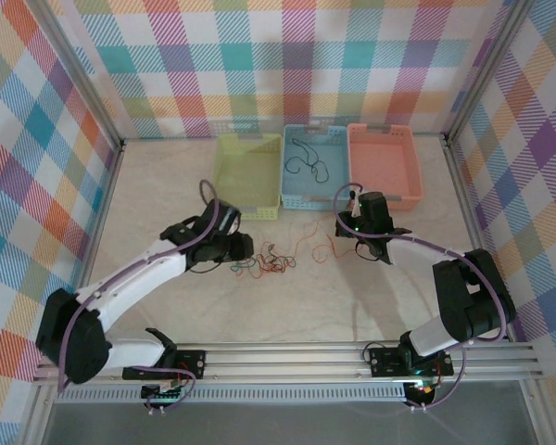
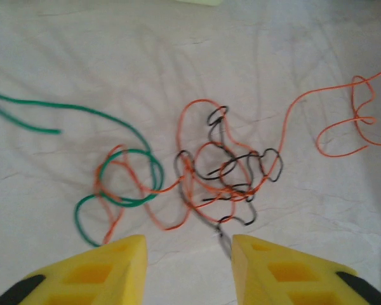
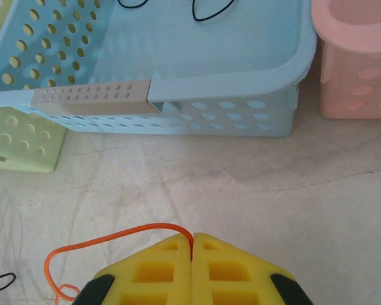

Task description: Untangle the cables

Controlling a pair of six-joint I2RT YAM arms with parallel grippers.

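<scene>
A tangle of thin cables lies on the table between the arms: an orange cable point(image 2: 197, 149), a black cable point(image 2: 241, 166) and a green cable point(image 2: 117, 190). In the top view the tangle point(image 1: 264, 260) sits just right of my left gripper point(image 1: 239, 248). The left gripper point(image 2: 189, 244) is open, its yellow fingers point(image 2: 114, 267) just short of the knot, with a grey strand beside the right finger. My right gripper point(image 3: 192, 240) is shut on the orange cable point(image 3: 114, 236), which loops off to the left. It stands in front of the blue basket point(image 1: 315, 171).
Three baskets line the back: green point(image 1: 248, 176), blue point(image 3: 178, 95) with a black cable inside, and pink point(image 1: 385, 162). Checkered walls enclose the table. Open tabletop lies in front of the tangle.
</scene>
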